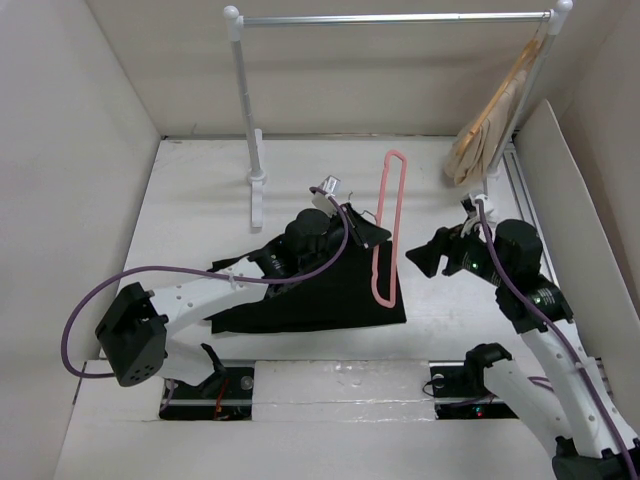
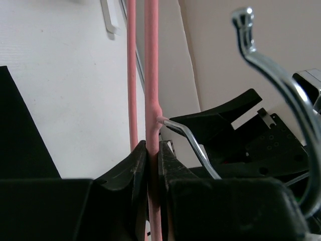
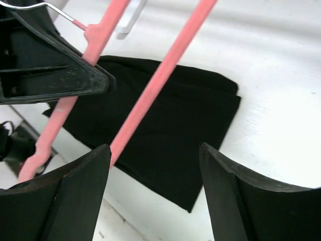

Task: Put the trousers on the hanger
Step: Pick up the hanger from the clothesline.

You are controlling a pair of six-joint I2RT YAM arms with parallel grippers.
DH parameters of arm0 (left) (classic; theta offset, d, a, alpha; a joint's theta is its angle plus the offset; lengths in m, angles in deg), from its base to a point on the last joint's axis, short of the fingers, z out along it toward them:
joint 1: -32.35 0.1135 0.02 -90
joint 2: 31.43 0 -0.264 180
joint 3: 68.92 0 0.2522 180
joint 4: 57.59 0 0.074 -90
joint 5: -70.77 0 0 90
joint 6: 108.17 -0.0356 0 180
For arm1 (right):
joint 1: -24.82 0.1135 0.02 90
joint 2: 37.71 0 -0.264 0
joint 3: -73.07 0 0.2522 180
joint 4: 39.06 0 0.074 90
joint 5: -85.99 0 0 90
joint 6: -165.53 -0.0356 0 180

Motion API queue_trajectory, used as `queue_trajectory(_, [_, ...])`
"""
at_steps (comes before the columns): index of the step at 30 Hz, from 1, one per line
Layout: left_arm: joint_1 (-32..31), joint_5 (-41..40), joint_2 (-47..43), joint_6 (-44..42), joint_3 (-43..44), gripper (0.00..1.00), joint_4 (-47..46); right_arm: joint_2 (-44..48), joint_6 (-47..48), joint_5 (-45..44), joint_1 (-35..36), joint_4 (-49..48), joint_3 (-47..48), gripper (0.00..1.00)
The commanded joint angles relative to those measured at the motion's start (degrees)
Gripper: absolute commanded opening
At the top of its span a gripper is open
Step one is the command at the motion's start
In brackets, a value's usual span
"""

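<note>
The left claw [image 1: 368,232] is clamped tight on the top bar of the hanger [image 1: 397,200], right by the root of its metal hook [image 2: 281,85]. That is a sensible hold: it fixes the frame from one side and leaves the lower bar free for cloth to be threaded over. In the left wrist view its jaws meet on the pink bar with no gap showing. From above, the hanger runs from 12 to 6 o'clock just right of centre. It reads as a narrow loop, so it is probably stood on edge rather than lying flat, though that angle does not settle it. Its near end sits over the right-hand edge of the trousers [image 1: 310,295], which lie folded and spread on the desk [image 1: 200,200] at about 6 o'clock from centre, ungripped by either arm. The right claw [image 1: 425,255] waits at 3 o'clock of the hanger, facing it, jaws wide apart and holding nothing. In its own view the right claw [image 3: 155,160] frames the trousers [image 3: 190,125] below. The hanger's [image 3: 165,75] lower bar runs down to the tip of one finger [image 3: 70,191]. My judgement is that it is lining up to take hold of the hanger. The rail [image 1: 390,18] with beige hangers [image 1: 490,125] stands at 12 to 1 o'clock.
</note>
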Motion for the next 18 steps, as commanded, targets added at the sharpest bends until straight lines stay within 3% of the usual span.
queue_trajectory(1, [-0.36, 0.0, -2.56, 0.33, -0.65, 0.0, -3.53, -1.09, -3.74, 6.94, -0.56, -6.1, -0.13, 0.77])
queue_trajectory(6, [-0.36, 0.88, -2.83, 0.86, -0.91, 0.0, -4.68, -1.79, -9.09, 12.04, -0.04, -14.2, -6.64, 0.79])
queue_trajectory(15, [-0.36, 2.9, -2.92, 4.81, -5.04, 0.0, -10.65, -6.19, -15.86, 15.47, 3.03, -26.94, -13.93, 0.66])
queue_trajectory(18, [-0.89, 2.38, -2.65, 4.9, -5.83, 0.0, -10.83, -7.42, -19.03, 16.08, 4.45, -36.44, -16.39, 0.65])
